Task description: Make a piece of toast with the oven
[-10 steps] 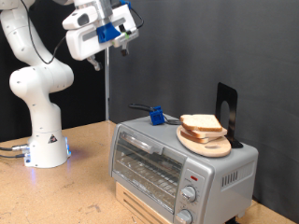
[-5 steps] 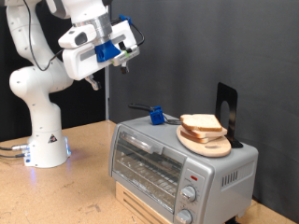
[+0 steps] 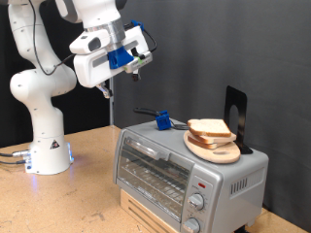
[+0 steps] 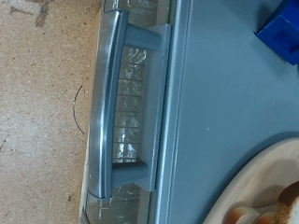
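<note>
The silver oven (image 3: 185,173) stands on the wooden table at the exterior view's lower right, its glass door shut. On its top lies a round wood board (image 3: 216,149) bearing two pieces of toast (image 3: 208,128). My gripper (image 3: 143,59) hangs in the air well above and to the exterior view's left of the oven, touching nothing. The wrist view looks down on the door handle (image 4: 117,103), the oven top (image 4: 224,112), the board's rim (image 4: 266,182) and a corner of the toast (image 4: 285,201). My fingers do not show there.
A black-handled tool (image 3: 162,121) with a blue block on it lies on the oven top at the back, also seen as a blue tool corner (image 4: 280,33). A black stand (image 3: 236,115) rises behind the board. The robot base (image 3: 49,146) stands on the table (image 3: 68,199).
The arm has swung down and towards the exterior view's right, bringing the hand closer to the oven. The oven, board and toast have not moved.
</note>
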Available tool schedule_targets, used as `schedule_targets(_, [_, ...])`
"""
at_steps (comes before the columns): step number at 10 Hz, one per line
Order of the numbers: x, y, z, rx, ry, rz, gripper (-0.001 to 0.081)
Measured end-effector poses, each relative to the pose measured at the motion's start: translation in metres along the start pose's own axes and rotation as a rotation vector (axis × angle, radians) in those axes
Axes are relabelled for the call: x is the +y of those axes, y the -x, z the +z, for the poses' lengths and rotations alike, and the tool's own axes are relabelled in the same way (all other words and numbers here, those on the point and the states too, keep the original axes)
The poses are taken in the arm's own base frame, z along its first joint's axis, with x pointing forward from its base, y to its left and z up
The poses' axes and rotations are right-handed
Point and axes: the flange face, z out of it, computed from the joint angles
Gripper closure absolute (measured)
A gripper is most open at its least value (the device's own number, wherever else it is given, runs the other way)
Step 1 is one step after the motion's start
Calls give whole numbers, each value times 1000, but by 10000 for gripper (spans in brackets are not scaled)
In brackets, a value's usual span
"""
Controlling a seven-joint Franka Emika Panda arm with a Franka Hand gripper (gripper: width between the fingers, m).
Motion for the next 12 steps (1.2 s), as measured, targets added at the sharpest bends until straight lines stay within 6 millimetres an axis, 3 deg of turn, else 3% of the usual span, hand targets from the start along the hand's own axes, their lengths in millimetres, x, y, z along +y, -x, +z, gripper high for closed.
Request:
schedule_targets(2, [4, 0, 18, -5, 24, 42, 0])
schedule_targets(8, [8, -10, 114, 29, 111, 72, 0])
schedule_targets(12, [22, -7, 151, 38, 148, 72, 0])
